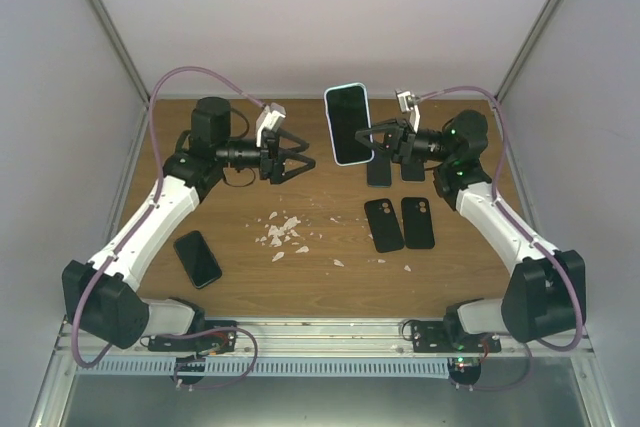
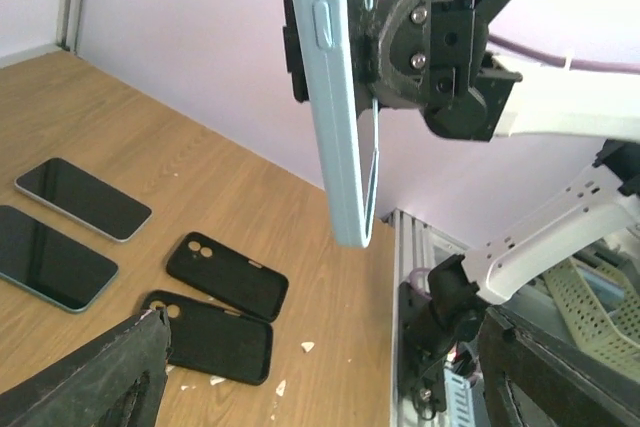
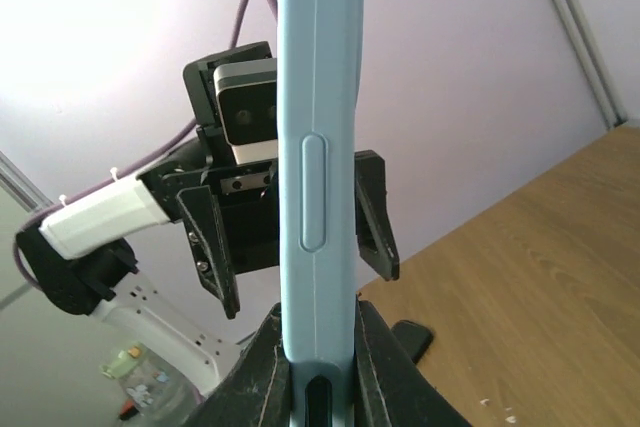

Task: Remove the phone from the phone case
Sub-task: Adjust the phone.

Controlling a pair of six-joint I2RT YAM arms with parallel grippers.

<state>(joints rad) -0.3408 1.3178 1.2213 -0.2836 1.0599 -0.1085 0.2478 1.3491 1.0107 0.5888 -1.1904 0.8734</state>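
Note:
A phone in a light blue case [image 1: 348, 125] hangs upright in the air over the back of the table, screen toward the top camera. My right gripper [image 1: 378, 139] is shut on its lower end; in the right wrist view the case's edge [image 3: 315, 147] rises from between the right gripper [image 3: 320, 372] pads. My left gripper [image 1: 305, 157] stands open just left of the phone, facing it, with a small gap between them. In the left wrist view, the case edge [image 2: 335, 97] is ahead and above the left gripper [image 2: 330, 387]. Its fingers [image 3: 212, 247] show on both sides behind the case.
Two empty black cases [image 1: 383, 224] [image 1: 419, 222] lie on the wooden table right of centre. Two phones [image 2: 82, 197] [image 2: 50, 257] lie beyond them, under the right arm. Another phone [image 1: 197, 258] lies near the left arm. White crumbs [image 1: 283, 232] are scattered mid-table.

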